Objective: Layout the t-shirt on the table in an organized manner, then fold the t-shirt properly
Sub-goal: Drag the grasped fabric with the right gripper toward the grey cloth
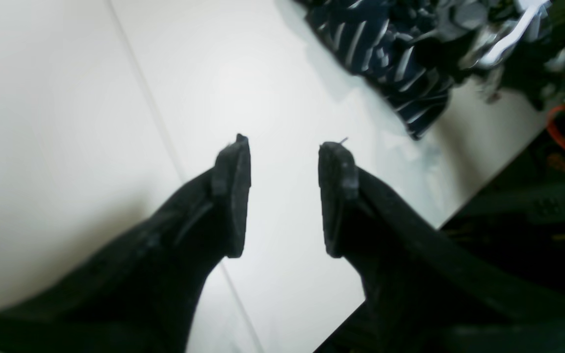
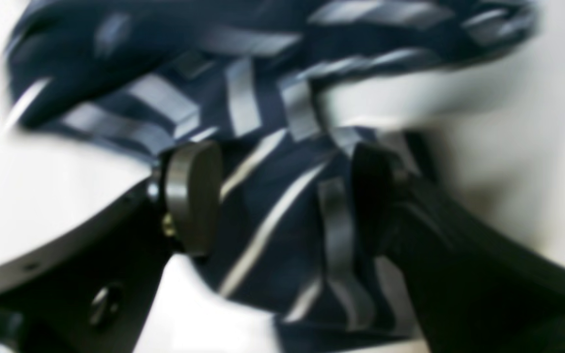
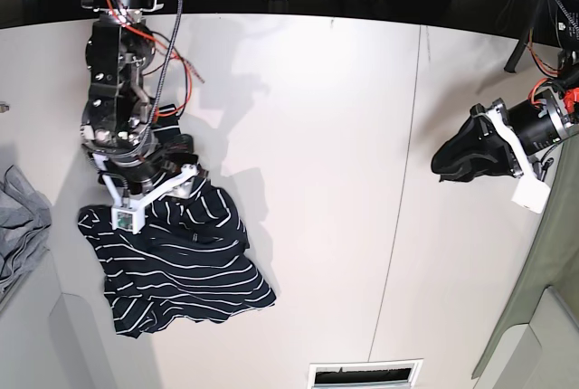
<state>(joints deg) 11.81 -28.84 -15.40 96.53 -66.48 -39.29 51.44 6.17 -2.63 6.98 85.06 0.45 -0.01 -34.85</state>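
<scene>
Below right pincer [image 2: 282, 196] pads: bunched t-shirt [image 2: 272, 220], pincer wide; left pincer [image 1: 285, 196] part open, empty.

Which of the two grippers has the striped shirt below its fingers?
The right gripper: its open fingers are above the dark navy white-striped fabric t-shirt. The left gripper is open over bare white table, well away from the shirt.

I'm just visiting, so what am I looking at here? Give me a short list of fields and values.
Garment: t-shirt, navy with white stripes, crumpled on the table
Right gripper: jaws apart, shirt fabric below them
Left gripper: open, empty, above bare table, away from shirt
Other item: grey cloth at table's edge
Folding: not yet begun
</scene>
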